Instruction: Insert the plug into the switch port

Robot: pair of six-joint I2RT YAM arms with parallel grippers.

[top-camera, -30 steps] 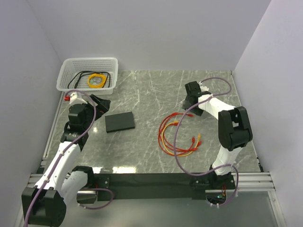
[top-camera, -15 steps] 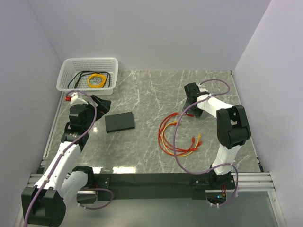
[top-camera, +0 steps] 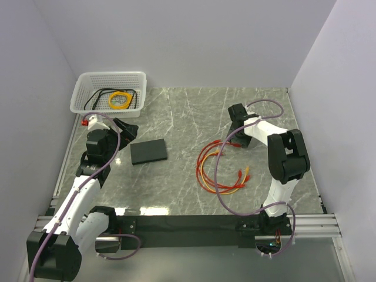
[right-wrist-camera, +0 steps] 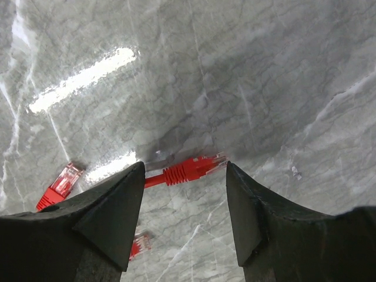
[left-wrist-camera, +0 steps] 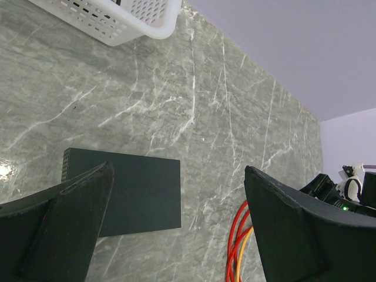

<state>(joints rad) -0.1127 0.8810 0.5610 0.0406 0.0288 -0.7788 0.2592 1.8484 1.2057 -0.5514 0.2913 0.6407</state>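
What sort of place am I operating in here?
Probably a lab robot test cell: plain white walls box in a marble-patterned tabletop, an aluminium rail runs along its near edge, and the props are a white mesh basket, a black switch box and loose network cords.

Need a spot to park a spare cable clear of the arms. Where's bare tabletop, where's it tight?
Bare marble: far strip between white basket and right gripper; middle lane between black box and red and orange cords; near band along the black front rail. Tight: left gripper between basket and box; right gripper over the red plug by the cords.
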